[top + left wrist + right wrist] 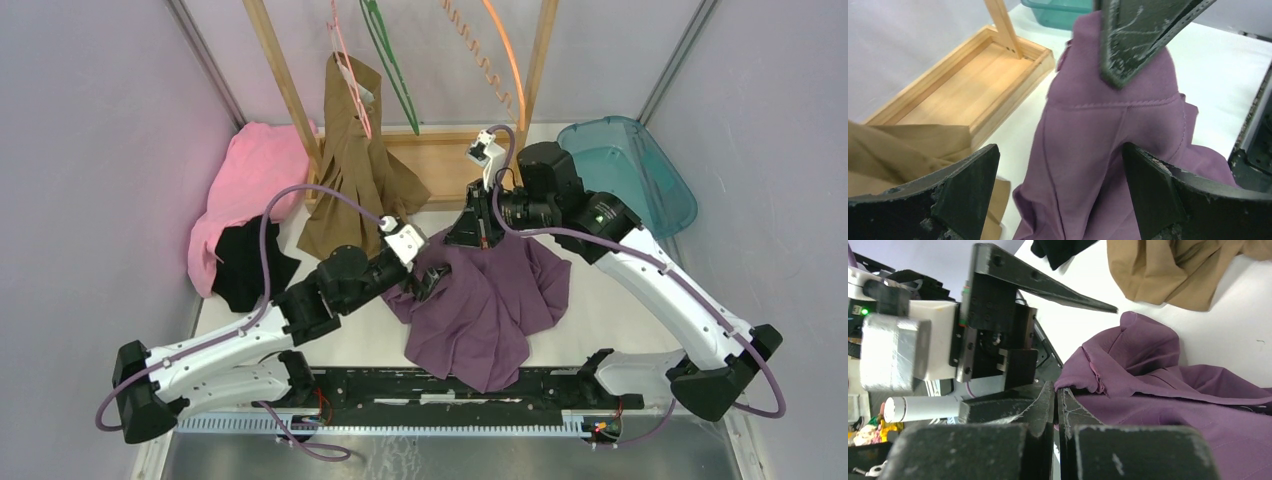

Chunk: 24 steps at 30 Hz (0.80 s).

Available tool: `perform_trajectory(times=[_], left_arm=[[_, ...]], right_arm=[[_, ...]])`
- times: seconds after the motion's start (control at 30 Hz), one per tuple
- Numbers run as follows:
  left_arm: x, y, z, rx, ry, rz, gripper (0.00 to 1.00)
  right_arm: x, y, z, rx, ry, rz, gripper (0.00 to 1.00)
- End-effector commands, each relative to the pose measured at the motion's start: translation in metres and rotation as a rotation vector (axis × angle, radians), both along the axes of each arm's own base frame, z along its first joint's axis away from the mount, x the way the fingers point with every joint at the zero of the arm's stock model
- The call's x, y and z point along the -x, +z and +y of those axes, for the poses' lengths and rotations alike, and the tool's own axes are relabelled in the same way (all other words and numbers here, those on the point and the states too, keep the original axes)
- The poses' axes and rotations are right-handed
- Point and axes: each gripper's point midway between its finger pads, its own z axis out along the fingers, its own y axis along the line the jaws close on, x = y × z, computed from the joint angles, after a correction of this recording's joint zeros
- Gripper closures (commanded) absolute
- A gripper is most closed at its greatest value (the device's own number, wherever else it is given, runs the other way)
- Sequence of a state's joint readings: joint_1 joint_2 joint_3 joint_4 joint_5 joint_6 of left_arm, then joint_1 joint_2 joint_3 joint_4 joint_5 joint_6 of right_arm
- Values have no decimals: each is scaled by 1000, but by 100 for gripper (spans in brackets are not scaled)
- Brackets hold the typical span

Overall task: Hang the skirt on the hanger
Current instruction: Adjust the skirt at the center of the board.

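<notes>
From above, the purple skirt (490,300) lies crumpled on the white table (620,330), in the middle, between the two arms. The right gripper (462,236) sits at the skirt's far edge and has it pinched. The left gripper (432,278) is at the skirt's left edge, but from here I cannot tell how its jaws stand. Behind them a brown garment (350,170) hangs from a pink hanger (345,60) on the wooden rack (440,160), with a green hanger (385,55) and an orange hanger (505,60) beside it. A pink cloth (250,190) and a black cloth (245,265) lie at the left, and a teal bin (630,170) at the far right.

In the left wrist view, the left gripper (1063,195) is spread wide, with a dark finger (968,190) at each lower corner and nothing in its grasp. The purple skirt (1098,150) fills the space ahead of it. It is drawn up into a peak where the right gripper (1123,65) is clamped on the cloth. The rack's wooden base (963,85) lies to the left and brown fabric (898,150) nearer.

In the right wrist view, the right gripper (1057,405) is closed to a thin slit, with the skirt's (1158,390) hemmed edge caught between the pads. The left gripper's upper finger (1058,292) reaches over, just above the cloth.
</notes>
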<state>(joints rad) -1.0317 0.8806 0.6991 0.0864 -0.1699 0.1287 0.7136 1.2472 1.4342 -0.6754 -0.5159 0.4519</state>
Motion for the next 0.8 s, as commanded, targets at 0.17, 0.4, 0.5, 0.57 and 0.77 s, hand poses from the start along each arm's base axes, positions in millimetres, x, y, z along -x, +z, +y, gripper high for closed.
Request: perform_trajectory(times=[0.17,0.4,0.5,0.57,0.77], left_arm=[[5,24,-40,16,-182,-48,28],[8,19,-24,88,-85,136,84],[9,-16,-15,68,-3,298,88],[15,-48,-12,38,34,414,90],[52,-133,5,-7,85,640,91]], right_arm=[[9,25,14,-72,122,-53,99],[5,-2,4,13,88,-48,96],[1,-26,-8,97,41,-45,82],[-4,-47,-22,179,-12,-47,75],[-25,-90,-81,327,-228,-31,66]])
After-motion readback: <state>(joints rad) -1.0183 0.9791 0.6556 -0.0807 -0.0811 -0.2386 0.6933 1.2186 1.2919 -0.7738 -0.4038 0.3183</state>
